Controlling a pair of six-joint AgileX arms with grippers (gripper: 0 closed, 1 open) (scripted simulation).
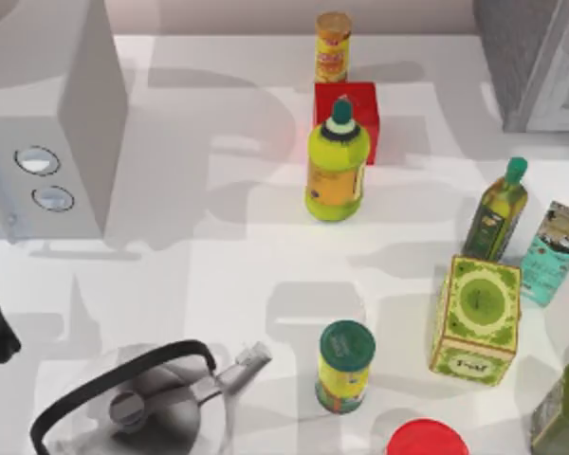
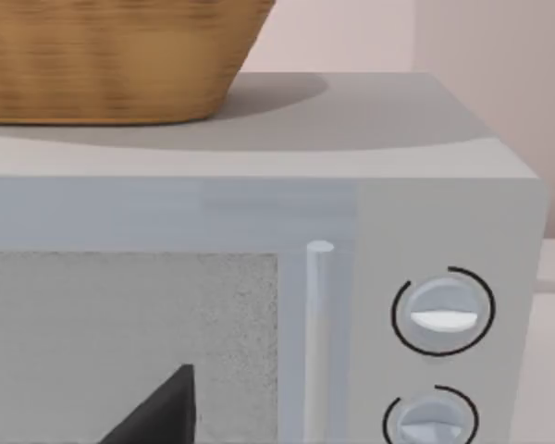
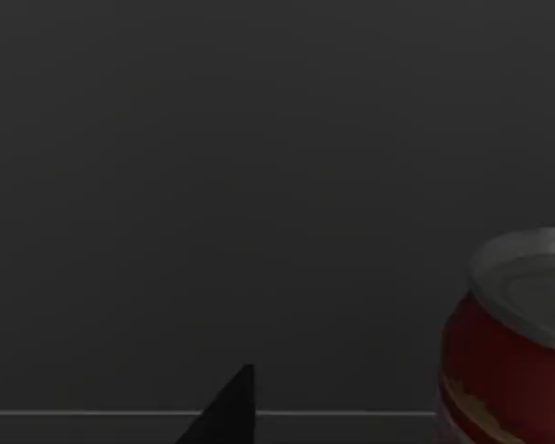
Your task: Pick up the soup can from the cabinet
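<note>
With the soup can (image 3: pixel 513 338) standing off to one side inside the dark cabinet (image 3: pixel 259 185), we should centre our right claw on it before closing, though we cannot tell the claw's state.

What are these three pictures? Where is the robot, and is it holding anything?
A robot with two arms took them. One camera looks down at a white table holding a yellow bottle with a green cap, a metal kettle with a black handle, a green patterned box and a grey microwave. Each arm also has a wrist camera. The left one faces the microwave's door, with a woven basket on top. The right one looks into a dark space at a red soup can with a silver lid. Nothing looks held.
</note>
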